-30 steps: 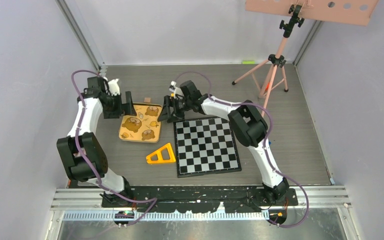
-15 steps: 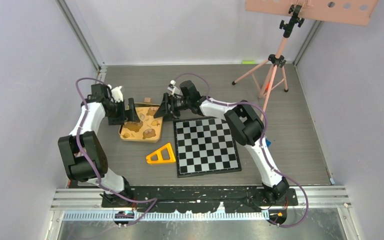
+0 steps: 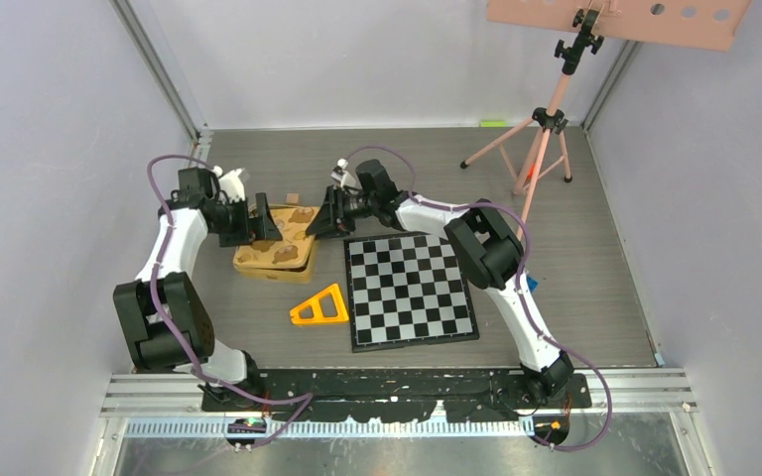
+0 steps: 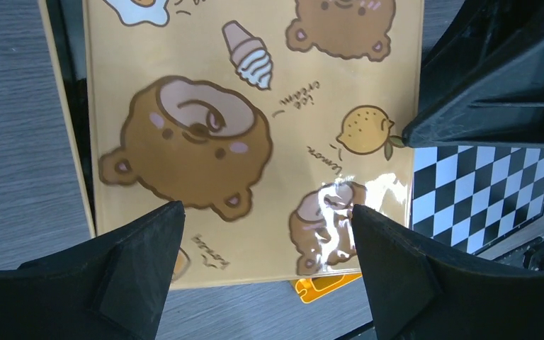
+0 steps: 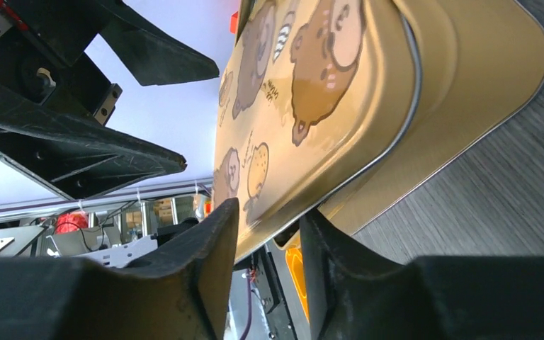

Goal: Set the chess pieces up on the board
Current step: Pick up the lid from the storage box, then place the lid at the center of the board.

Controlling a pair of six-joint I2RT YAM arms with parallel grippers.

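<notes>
Zero chess pieces stand on the board point(image 3: 412, 288). It lies flat on the counter point(image 3: 575, 248), right of centre, every square bare, same as a second ago.

The gold tin point(image 3: 270, 266) sits just left of the board's far-left corner. Its bear-printed lid point(image 5: 312, 78) was flat a second ago and now tilts, with the right edge raised off the base.

The right gripper point(image 5: 269, 212) was wider a second ago and has narrowed onto that right edge, one finger on each side of the rim, still closing on it. The left gripper point(image 4: 265, 212) has moved in from the tin's left side and hangs over the lid, jaws spread wide, holding nothing.

No chess pieces are visible; they are judged to be inside the tin. Reading: the step in hand is opening the tin, and placing has not begun.
</notes>
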